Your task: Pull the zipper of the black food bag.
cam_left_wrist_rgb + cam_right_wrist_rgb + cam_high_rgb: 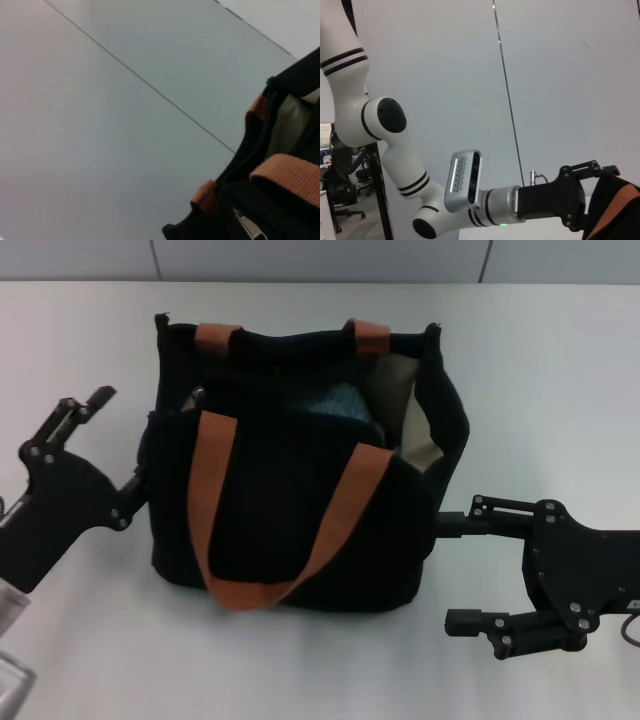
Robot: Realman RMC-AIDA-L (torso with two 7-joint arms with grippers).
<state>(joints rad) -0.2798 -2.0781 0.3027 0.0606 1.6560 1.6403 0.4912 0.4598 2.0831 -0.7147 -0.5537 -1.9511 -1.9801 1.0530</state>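
The black food bag [290,530] stands upright in the middle of the white table, with its top open and pale lining showing at the right. One orange handle hangs down its front. The zipper, a small silver pull tab [195,398], lies at the rim near the bag's left corner. It also shows in the left wrist view [248,226]. My left gripper [118,440] is open at the bag's left side, its lower finger against the fabric. My right gripper [446,570] is open at the bag's right side, its upper finger touching the bag.
The white table [540,390] spreads around the bag. A grey wall [320,258] runs behind it. My left arm's silver wrist shows at the near left edge. The right wrist view shows my left arm [465,185] reaching the bag [615,210].
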